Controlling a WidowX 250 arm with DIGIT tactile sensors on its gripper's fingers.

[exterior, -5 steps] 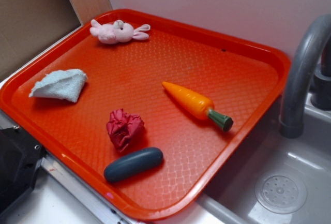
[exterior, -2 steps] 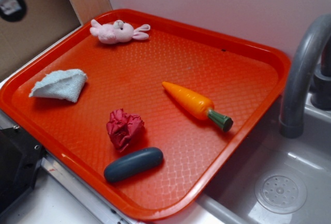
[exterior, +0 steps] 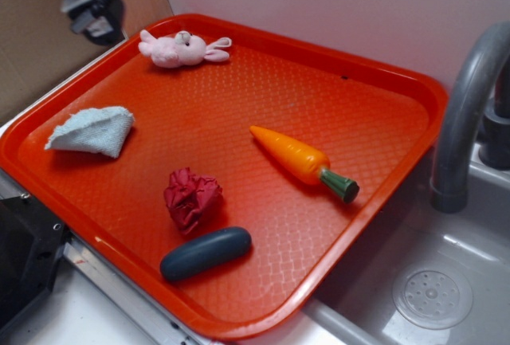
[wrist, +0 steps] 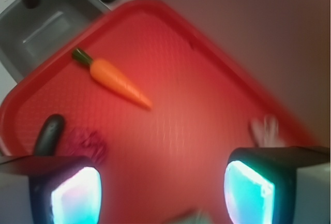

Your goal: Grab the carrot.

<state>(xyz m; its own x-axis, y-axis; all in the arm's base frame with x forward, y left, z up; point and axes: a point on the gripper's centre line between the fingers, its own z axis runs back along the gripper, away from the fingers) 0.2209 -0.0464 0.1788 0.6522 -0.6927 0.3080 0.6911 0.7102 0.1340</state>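
The orange carrot (exterior: 295,156) with a dark green stem cap lies on the red tray (exterior: 374,106), right of its middle, tip toward the centre. From the wrist the carrot (wrist: 115,78) shows far ahead at upper left. My gripper (exterior: 94,9) hangs high over the tray's far left corner, well away from the carrot. In the wrist view the gripper (wrist: 163,193) is open, its two glowing pads wide apart with tray and the edge of the pale blue cloth between them.
On the tray also lie a pink plush bunny (exterior: 182,49), a pale blue cloth (exterior: 92,131), a crumpled red cloth (exterior: 191,197) and a dark blue-grey capsule (exterior: 205,252). A grey faucet (exterior: 466,114) and sink (exterior: 446,281) stand at the right. A wall is behind.
The gripper has come into the exterior view at the upper left and moved rightward toward the tray's far corner. Nothing on the tray has moved.
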